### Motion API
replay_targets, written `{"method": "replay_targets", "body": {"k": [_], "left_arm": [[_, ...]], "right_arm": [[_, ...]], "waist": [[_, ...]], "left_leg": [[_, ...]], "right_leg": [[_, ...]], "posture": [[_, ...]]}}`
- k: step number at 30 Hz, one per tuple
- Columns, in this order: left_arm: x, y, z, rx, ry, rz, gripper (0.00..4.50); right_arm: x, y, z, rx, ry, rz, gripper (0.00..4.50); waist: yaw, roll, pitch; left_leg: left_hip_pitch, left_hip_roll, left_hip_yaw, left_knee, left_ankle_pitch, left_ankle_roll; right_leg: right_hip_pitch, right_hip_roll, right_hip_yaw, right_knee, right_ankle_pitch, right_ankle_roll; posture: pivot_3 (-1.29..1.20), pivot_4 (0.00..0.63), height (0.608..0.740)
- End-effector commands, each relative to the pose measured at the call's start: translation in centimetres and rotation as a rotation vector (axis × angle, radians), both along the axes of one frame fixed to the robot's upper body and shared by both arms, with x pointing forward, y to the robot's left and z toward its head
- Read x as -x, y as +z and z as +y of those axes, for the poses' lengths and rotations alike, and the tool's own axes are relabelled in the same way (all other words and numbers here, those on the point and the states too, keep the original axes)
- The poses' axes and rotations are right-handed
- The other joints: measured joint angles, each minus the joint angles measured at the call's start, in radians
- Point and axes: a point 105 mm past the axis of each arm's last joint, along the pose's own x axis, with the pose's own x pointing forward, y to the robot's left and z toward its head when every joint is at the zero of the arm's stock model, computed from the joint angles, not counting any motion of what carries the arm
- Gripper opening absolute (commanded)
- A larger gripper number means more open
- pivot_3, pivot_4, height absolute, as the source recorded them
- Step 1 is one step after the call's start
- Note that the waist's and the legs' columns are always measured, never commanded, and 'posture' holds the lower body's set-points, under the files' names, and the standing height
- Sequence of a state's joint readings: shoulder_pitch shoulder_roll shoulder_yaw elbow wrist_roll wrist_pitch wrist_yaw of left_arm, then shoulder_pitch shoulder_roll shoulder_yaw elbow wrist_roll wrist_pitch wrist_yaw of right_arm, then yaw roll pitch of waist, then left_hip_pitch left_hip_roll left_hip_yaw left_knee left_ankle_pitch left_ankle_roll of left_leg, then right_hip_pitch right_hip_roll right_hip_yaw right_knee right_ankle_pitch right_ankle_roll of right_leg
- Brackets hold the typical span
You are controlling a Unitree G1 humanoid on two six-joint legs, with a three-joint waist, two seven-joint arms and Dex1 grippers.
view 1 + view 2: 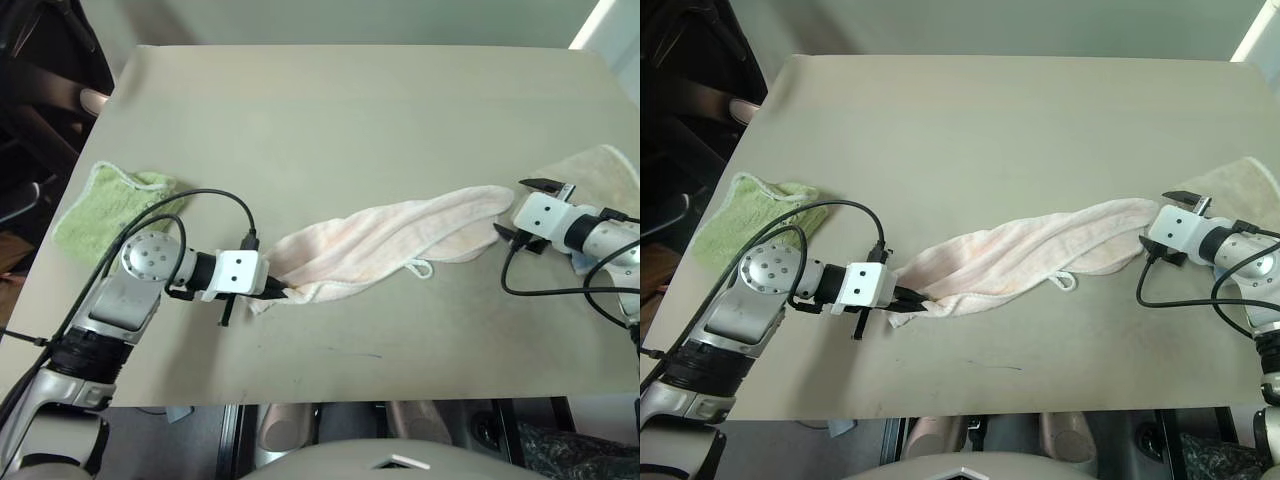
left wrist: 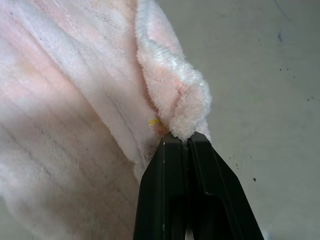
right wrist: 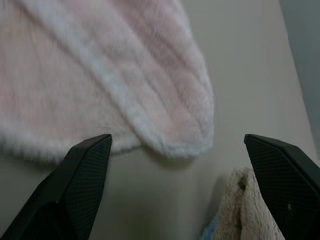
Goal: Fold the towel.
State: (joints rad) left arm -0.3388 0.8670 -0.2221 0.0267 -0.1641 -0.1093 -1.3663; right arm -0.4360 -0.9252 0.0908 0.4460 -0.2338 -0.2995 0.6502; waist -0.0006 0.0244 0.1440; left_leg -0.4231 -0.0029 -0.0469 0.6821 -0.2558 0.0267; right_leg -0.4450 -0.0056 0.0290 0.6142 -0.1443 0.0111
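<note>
Towel [image 1: 390, 238] lies bunched in a long rope across the middle of the table [image 1: 330, 110], its near-left end pinched in the clenched left gripper [image 2: 186, 142], so the spread-jawed right gripper [image 3: 177, 145] should close squarely on the free far corner before both pull it flat.

- A plain indoor test space, lab-like rather than a home.
- A bare beige tabletop [image 1: 330, 120] carries only loose cloths: a pale pink towel [image 1: 390, 240] mid-table, a lime-green cloth [image 1: 105, 205] at 9 o'clock, a tan cloth [image 1: 600, 175] at 3 o'clock.
- Dark furniture [image 1: 40, 90] stands at 10 o'clock; a pale wall [image 1: 350, 20] runs at 12 o'clock.
</note>
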Motion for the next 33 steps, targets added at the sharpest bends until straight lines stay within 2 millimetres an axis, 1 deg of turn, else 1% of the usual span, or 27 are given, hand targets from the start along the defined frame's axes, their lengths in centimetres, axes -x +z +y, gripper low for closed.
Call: {"method": "replay_targets", "body": {"k": [1, 6, 10, 13, 16, 20, 21, 24, 25, 29, 32, 33], "left_arm": [[-0.2, 0.2, 0.8, -0.005, 0.019, -0.033, 0.01], [-0.2, 0.1, 0.8, -0.002, 0.023, -0.037, 0.01], [-0.4, 0.2, 0.9, -0.004, 0.026, -0.041, 0.01], [-0.3, 0.3, 0.8, -0.005, 0.024, -0.043, 0.0], [-0.4, 0.4, 0.7, -0.004, 0.022, -0.045, 0.0], [-0.4, 0.8, 0.2, 0.001, 0.019, -0.05, 0.0], [-0.4, 0.9, 0.1, 0.002, 0.018, -0.052, 0.0], [-0.4, 1.1, -0.2, 0.004, 0.017, -0.054, 0.0], [-0.4, 1.2, -0.3, 0.005, 0.017, -0.055, 0.0], [-0.5, 1.5, -0.4, 0.007, 0.02, -0.058, 0.0], [-2.2, 3.7, -1.3, 0.149, 0.111, -0.093, 0.0], [-4.4, 6.2, -1.6, 0.301, 0.215, -0.165, 0.0]], "right_arm": [[-0.7, 0.9, -0.4, 0.081, 0.02, -0.058, 4.5], [-2.0, 1.6, 0.1, 0.091, 0.028, -0.129, 4.5], [-2.2, 1.8, 0.9, 0.087, 0.06, -0.149, 4.5], [-2.0, 2.0, 1.3, 0.067, 0.084, -0.155, 3.97], [-1.9, 2.0, 1.4, 0.062, 0.09, -0.155, 3.0], [-1.6, 1.9, 1.4, 0.053, 0.097, -0.149, 1.48], [-1.5, 1.9, 1.3, 0.053, 0.097, -0.147, 1.18], [-1.4, 1.8, 1.3, 0.048, 0.096, -0.145, 0.11], [-1.4, 1.9, 1.3, 0.047, 0.096, -0.145, 0.01], [-1.4, 2.0, 1.4, 0.044, 0.097, -0.148, 0.01], [-1.5, 3.0, 1.2, 0.045, 0.084, -0.19, 0.01], [-1.8, 3.9, 1.0, 0.026, 0.064, -0.221, 0.01]], "waist": [[-0.002, 0.0, 0.0], [-0.005, 0.0, 0.0], [-0.005, 0.0, 0.0], [-0.005, 0.0, 0.0], [-0.004, 0.0, 0.0], [-0.004, 0.0, 0.0], [-0.004, 0.0, 0.0], [-0.004, 0.0, 0.0], [-0.004, 0.0, 0.0], [-0.004, 0.0, 0.0], [-0.001, 0.0, 0.0], [0.0, 0.0, 0.0]], "left_leg": [[0.0, 0.0, 0.0, 0.0, 0.0, 0.0], [0.002, 0.0, 0.0, 0.0, 0.002, 0.001], [0.002, 0.0, 0.0, 0.0, 0.002, 0.001], [0.002, 0.0, 0.0, 0.0, 0.002, 0.001], [0.002, 0.0, 0.001, 0.0, 0.002, 0.001], [0.002, 0.0, 0.001, 0.0, 0.002, 0.001], [0.002, 0.0, 0.001, 0.0, 0.002, 0.001], [0.002, 0.0, 0.001, 0.0, 0.002, 0.001], [0.002, 0.0, 0.001, 0.0, 0.002, 0.001], [0.002, 0.0, 0.001, 0.0, 0.002, 0.001], [0.002, 0.0, 0.001, 0.0, 0.002, 0.001], [0.002, 0.0, 0.001, 0.0, 0.003, 0.001]], "right_leg": [[0.0, 0.0, 0.0, 0.0, 0.0, 0.0], [0.0, 0.0, 0.0, 0.003, 0.001, -0.002], [0.0, 0.0, 0.0, 0.004, 0.001, -0.002], [0.0, 0.0, 0.0, 0.004, 0.001, -0.002], [0.0, 0.0, 0.0, 0.004, 0.001, -0.002], [0.0, 0.0, 0.0, 0.004, 0.001, -0.002], [0.0, 0.0, 0.0, 0.004, 0.0, -0.003], [0.0, 0.0, 0.0, 0.004, 0.0, -0.003], [0.0, 0.0, 0.0, 0.004, 0.0, -0.003], [0.0, 0.0, 0.0, 0.004, 0.0, -0.003], [0.0, 0.0, 0.0, 0.004, 0.0, -0.003], [0.001, -0.001, -0.001, 0.004, 0.0, -0.003]], "posture": [[0.0, 0.15, 0.735], [0.0, 0.15, 0.735], [0.0, 0.15, 0.735], [0.0, 0.15, 0.735], [0.0, 0.15, 0.735], [0.0, 0.15, 0.735], [0.0, 0.15, 0.735], [0.0, 0.15, 0.735], [0.0, 0.15, 0.735], [0.0, 0.15, 0.735], [0.0, 0.15, 0.735], [0.0, 0.15, 0.735]]}}
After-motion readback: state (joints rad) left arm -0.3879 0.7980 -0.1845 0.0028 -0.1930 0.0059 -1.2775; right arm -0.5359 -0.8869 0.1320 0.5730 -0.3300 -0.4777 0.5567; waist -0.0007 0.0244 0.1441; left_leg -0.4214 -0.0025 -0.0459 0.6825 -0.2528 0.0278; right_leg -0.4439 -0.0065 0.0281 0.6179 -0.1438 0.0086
